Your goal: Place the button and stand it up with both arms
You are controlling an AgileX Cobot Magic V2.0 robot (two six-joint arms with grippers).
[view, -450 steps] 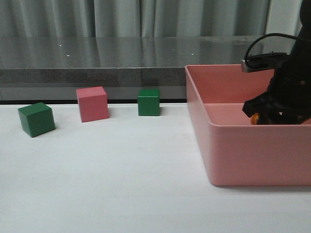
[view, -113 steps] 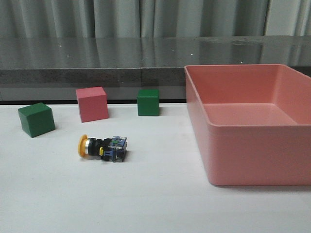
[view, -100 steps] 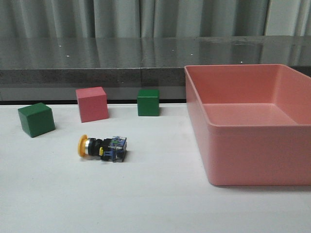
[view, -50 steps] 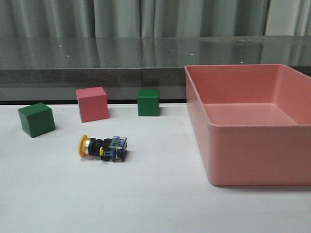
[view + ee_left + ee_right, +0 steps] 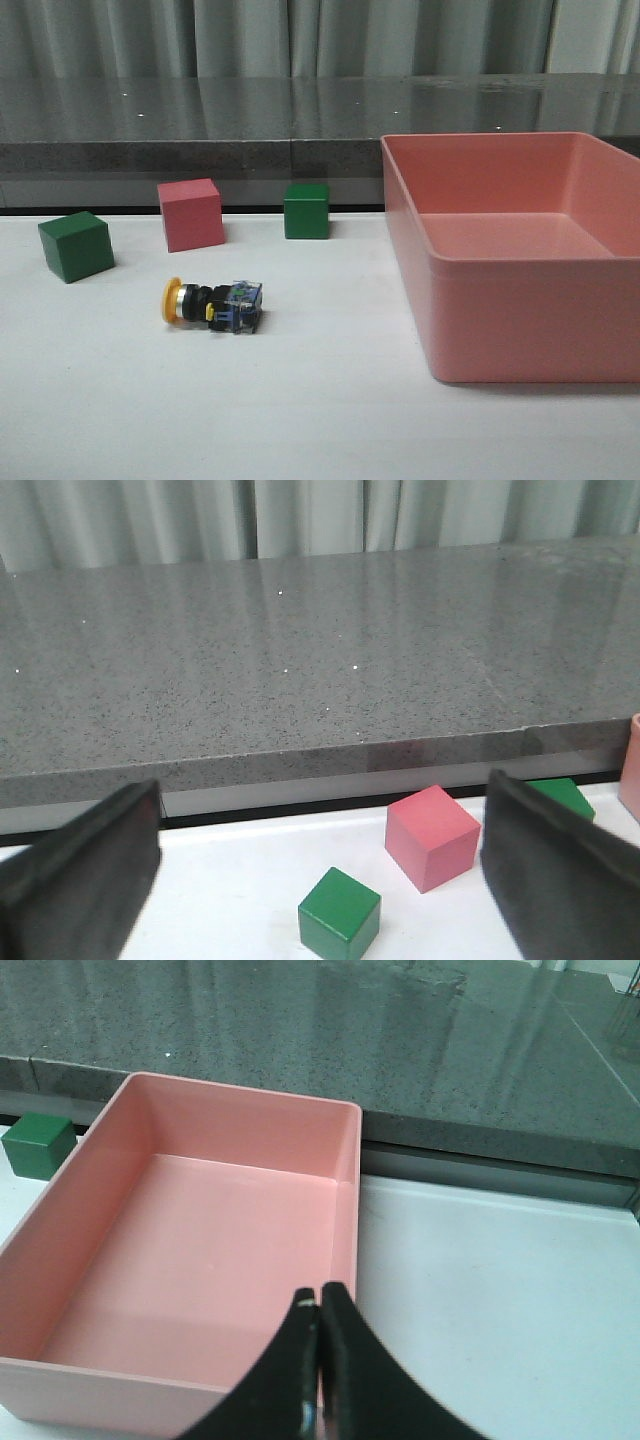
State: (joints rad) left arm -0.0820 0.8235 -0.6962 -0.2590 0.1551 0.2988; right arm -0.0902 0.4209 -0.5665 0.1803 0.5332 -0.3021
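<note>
Open white table (image 5: 330, 400) surrounds the toppled button (image 5: 212, 303) in front and on both sides; three cubes (image 5: 190, 214) stand behind it, and the pink bin (image 5: 520, 310) walls off the right.

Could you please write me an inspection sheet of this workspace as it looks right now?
Surface: white table, no spills or marks seen.
Job's things: button lies on its side on the table, yellow cap toward the left, clear base toward the right; not standing.
Clutter: two green cubes and a pink cube behind the button; pink bin at the right, nothing seen in it.
Grippers: left pincer open, holding nothing; right pincer shut with nothing in it, above the bin. Neither shows in the front view.
Cables: nothing seen.
Surroundings: grey stone counter behind the table, curtains beyond it.
</note>
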